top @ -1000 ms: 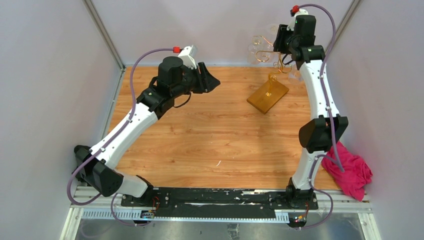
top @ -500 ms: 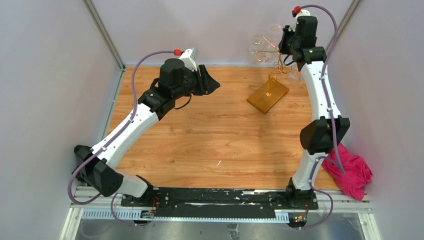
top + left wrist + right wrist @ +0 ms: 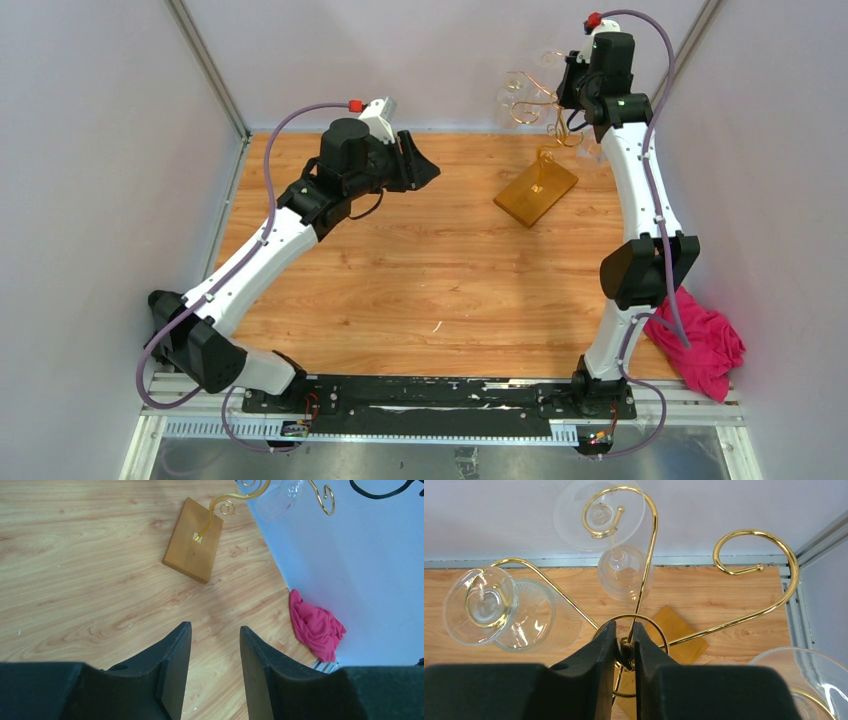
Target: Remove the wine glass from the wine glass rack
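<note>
The wine glass rack [image 3: 536, 192] stands at the back right of the table on its amber base; its gold spiral arms [image 3: 754, 555] spread out in the right wrist view. Clear wine glasses hang upside down from the arms: one at the left [image 3: 489, 607], one at the top [image 3: 621, 575], one at the lower right [image 3: 809, 680]. My right gripper [image 3: 625, 630] is shut on the top of the rack's central stem [image 3: 626, 652], above the base. My left gripper [image 3: 215, 630] is open and empty, held above the table left of the rack [image 3: 194, 540].
A pink cloth [image 3: 705, 345] lies off the table's right edge, also in the left wrist view [image 3: 315, 625]. Pale walls close in the back and both sides. Bare wooden tabletop [image 3: 430, 270] lies between the arms.
My right gripper shifted slightly at the rack's top a second ago and has since held still. The left arm has barely moved.
</note>
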### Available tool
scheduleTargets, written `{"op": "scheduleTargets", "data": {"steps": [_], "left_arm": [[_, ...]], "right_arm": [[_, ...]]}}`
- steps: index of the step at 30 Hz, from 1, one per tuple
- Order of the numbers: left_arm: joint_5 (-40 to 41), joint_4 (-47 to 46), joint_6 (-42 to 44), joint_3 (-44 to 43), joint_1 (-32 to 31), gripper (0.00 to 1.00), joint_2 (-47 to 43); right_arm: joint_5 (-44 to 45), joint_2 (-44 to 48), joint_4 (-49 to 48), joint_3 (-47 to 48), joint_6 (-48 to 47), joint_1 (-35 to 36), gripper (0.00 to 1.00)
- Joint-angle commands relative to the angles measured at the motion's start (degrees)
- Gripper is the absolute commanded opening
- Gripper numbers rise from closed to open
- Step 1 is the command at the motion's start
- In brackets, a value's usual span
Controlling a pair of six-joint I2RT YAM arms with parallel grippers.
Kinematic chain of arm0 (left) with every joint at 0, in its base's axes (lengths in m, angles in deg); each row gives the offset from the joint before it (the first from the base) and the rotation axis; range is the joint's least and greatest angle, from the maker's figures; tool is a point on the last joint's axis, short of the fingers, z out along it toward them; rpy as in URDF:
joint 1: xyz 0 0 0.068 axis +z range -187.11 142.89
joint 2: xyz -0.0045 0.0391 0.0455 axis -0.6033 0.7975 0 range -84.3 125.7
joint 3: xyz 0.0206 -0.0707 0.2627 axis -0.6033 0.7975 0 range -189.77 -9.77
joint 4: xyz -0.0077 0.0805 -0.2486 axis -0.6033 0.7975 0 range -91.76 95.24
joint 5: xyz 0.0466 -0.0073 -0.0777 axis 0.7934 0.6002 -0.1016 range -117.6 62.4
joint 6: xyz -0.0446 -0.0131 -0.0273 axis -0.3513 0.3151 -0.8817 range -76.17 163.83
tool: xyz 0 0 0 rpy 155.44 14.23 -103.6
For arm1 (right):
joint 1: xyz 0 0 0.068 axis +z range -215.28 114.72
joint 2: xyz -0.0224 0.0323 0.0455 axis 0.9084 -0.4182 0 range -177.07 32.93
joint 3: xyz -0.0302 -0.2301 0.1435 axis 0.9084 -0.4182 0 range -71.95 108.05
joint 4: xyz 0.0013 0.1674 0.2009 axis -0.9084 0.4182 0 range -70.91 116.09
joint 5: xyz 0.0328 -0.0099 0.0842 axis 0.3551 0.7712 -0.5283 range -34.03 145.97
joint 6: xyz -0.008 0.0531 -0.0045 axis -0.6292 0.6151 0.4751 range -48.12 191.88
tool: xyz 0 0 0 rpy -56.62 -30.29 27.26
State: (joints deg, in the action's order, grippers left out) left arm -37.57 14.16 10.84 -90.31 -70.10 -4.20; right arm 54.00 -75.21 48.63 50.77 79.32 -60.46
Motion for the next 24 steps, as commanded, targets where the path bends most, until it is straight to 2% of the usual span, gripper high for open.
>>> {"op": "scheduleTargets", "data": {"steps": [1, 16, 24], "left_arm": [[0.68, -1.37, -0.15, 0.58, -0.35, 0.45, -0.46], [0.55, -1.26, 0.07, 0.02, -0.36, 0.44, 0.15], [-0.07, -1.41, 0.03, -0.69, -0.36, 0.43, 1.2]], "right_arm": [[-1.18, 2.95, 1.11, 0.24, 1.78, -0.56, 0.0], [-5.02, 3.58, 4.5, 3.21, 3.36, -0.59, 0.0], [-7.47, 6.05, 5.35, 1.21, 5.02, -0.6, 0.0]]}}
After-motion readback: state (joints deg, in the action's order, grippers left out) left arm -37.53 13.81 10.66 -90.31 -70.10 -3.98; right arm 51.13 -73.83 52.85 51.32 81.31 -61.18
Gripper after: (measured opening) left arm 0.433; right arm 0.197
